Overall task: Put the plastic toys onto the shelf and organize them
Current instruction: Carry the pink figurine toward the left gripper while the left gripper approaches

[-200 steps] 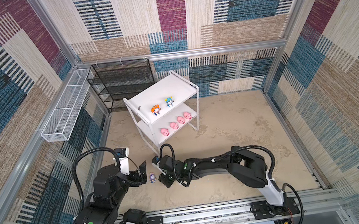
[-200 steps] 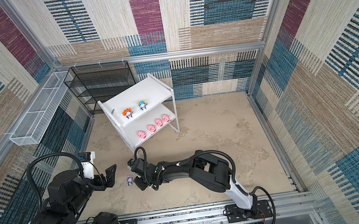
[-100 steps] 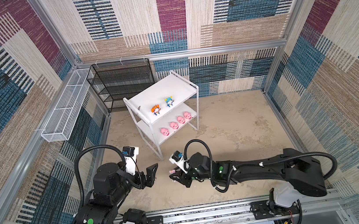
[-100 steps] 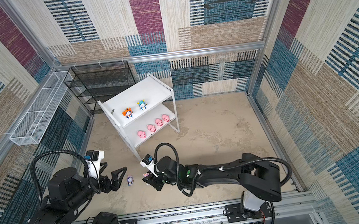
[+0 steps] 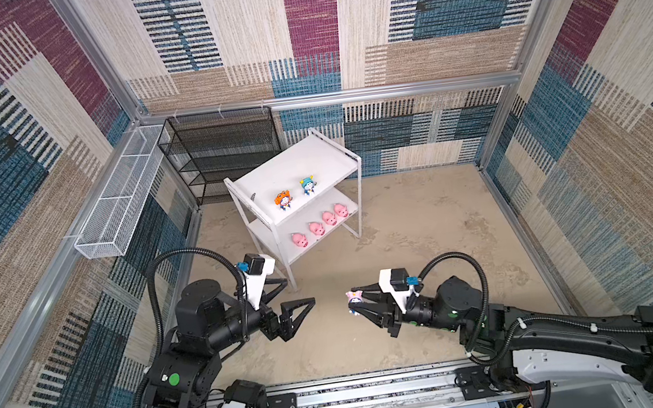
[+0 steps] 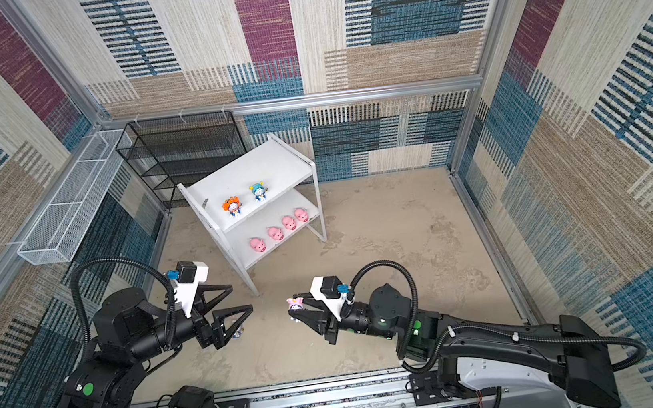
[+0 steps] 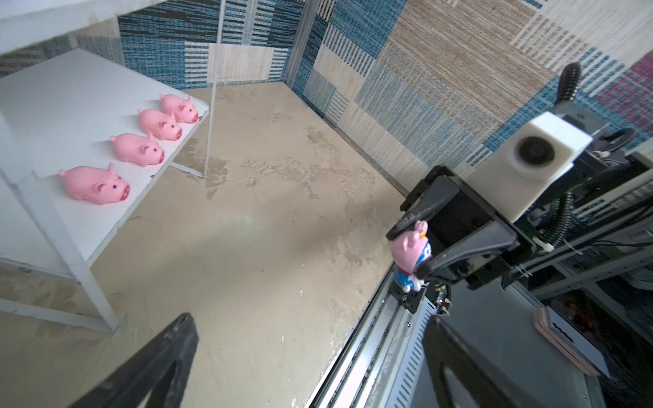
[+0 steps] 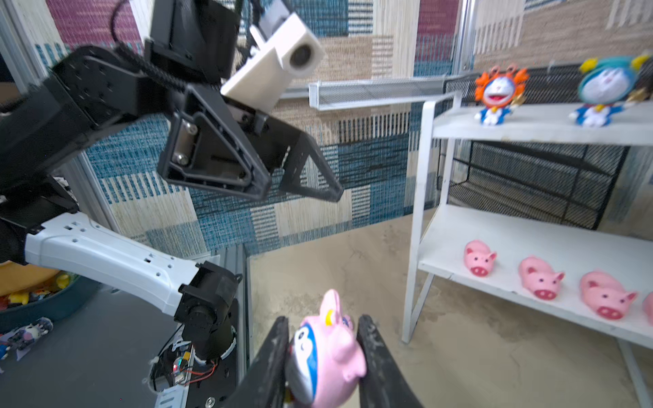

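Observation:
The white shelf [image 5: 296,171] stands at the back left in both top views. An orange-hooded figurine [image 5: 283,200] and a blue-hooded figurine [image 5: 307,185] stand on its top board. Several pink pigs [image 5: 316,228] line its lower board. My right gripper [image 5: 359,301] hangs above the floor at mid front, shut on a pink-hooded figurine [image 8: 325,349]. Facing it, my left gripper [image 5: 300,291] is open and empty. In a top view a purple-hooded figurine [image 6: 239,333] peeks out on the floor under the left fingers.
A black mesh rack [image 5: 222,150] stands behind the shelf in the back corner. A long white wire basket [image 5: 120,207] hangs on the left wall. The shelf's front leg [image 5: 289,276] is close to my left gripper. A metal rail [image 5: 379,391] runs along the front.
My right arm has drawn back to the right with the pink-hooded figurine in its grip. The left gripper has swung right and a little toward the shelf, still open.

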`<state>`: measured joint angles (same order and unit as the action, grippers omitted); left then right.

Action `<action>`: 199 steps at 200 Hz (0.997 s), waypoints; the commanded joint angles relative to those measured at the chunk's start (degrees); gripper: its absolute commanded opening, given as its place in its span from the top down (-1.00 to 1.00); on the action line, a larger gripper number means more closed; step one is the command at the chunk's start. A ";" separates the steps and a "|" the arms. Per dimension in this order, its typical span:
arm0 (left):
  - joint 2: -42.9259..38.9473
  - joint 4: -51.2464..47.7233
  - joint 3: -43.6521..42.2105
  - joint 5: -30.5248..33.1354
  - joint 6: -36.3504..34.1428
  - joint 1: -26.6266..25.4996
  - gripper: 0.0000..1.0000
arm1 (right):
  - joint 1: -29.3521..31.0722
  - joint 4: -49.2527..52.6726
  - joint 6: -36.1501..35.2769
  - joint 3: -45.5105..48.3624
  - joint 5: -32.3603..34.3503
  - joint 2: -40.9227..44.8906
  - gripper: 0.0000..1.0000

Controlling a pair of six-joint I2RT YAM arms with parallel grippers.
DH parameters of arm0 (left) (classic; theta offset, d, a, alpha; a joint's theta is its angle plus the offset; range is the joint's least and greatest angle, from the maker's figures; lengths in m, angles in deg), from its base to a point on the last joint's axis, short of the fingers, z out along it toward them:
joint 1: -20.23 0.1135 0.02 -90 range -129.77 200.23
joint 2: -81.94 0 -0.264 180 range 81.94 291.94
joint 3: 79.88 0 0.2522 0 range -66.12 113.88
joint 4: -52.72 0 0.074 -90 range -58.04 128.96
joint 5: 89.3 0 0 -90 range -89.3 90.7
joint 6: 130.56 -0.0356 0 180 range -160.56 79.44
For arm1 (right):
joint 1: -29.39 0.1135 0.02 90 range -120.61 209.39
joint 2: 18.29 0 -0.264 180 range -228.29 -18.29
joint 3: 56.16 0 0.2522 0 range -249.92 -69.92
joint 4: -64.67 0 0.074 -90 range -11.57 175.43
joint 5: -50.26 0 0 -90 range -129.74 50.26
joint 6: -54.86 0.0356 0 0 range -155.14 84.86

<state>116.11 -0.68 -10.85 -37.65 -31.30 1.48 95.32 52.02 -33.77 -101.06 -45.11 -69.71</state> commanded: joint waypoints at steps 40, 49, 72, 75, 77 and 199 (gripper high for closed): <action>4.82 7.68 0.68 4.10 1.56 -12.23 -0.98 | -1.97 -4.30 -1.33 1.70 -0.83 6.39 0.54; 5.12 8.35 0.67 4.67 1.57 -13.70 -0.98 | -2.30 -4.42 -1.46 1.44 -0.48 6.20 0.54; 5.88 8.66 0.55 8.32 1.01 -16.14 -0.99 | -7.12 -2.77 -1.76 -1.58 -4.25 4.38 0.55; 5.97 8.62 0.55 8.39 0.84 -16.32 -0.98 | -8.10 -2.51 -1.88 -2.13 -5.41 4.08 0.55; 6.12 8.61 0.55 8.49 0.74 -16.46 -0.98 | -8.71 -2.26 -1.96 -2.49 -5.96 3.86 0.56; 13.20 25.66 2.56 13.71 1.48 -25.47 -0.83 | -20.76 -2.28 3.32 -16.12 -38.80 -8.41 0.54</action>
<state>127.89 17.35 -8.19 -24.58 -30.47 -23.43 74.62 54.38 -34.69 -117.25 -78.96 -78.48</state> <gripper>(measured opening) 0.950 0.322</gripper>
